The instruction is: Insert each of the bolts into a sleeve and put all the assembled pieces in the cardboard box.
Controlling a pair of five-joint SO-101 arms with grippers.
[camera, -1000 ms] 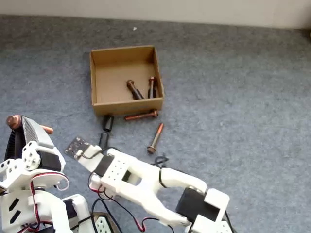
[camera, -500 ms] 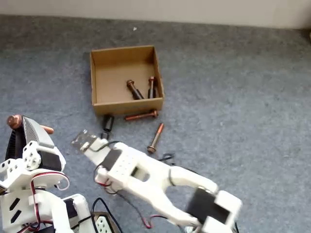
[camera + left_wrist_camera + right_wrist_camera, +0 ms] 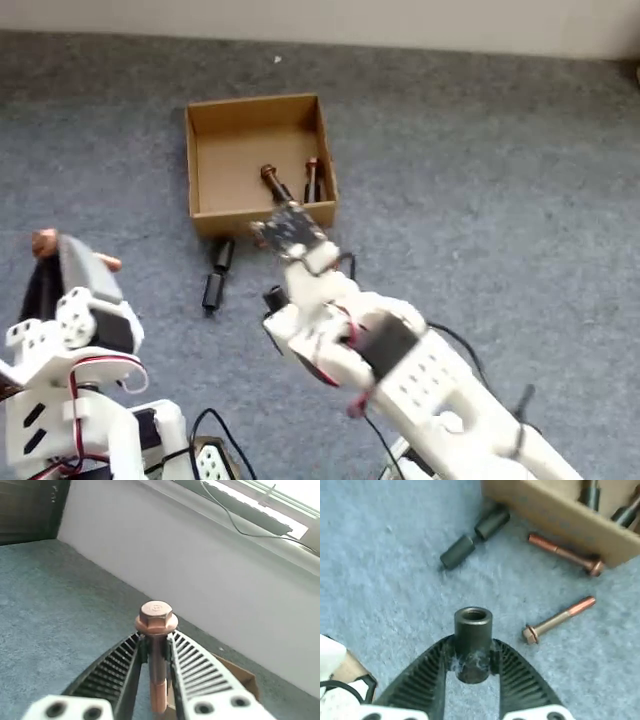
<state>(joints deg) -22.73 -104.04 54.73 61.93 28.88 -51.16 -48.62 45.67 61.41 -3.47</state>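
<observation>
1. You hold a copper-toned metal bolt point(image 3: 156, 650), smooth with a dull sheen, between black ribbed plastic fingers point(image 3: 197, 665).
2. Your sleeve point(image 3: 472, 635) looks like dark, matt metal.
3. The cardboard box point(image 3: 230, 165) is matt brown; the table point(image 3: 500, 180) wears rough grey fabric.

White shells and black servo blocks make up the left arm point(image 3: 60, 400) at seven o'clock, right arm point(image 3: 440, 385) at five; red cables point(image 3: 108, 359) loop over both

The right tool point(image 3: 472, 649) — gripping a sleeve point(image 3: 472, 625) — has swung across toward the cardboard box point(image 3: 230, 218).
</observation>
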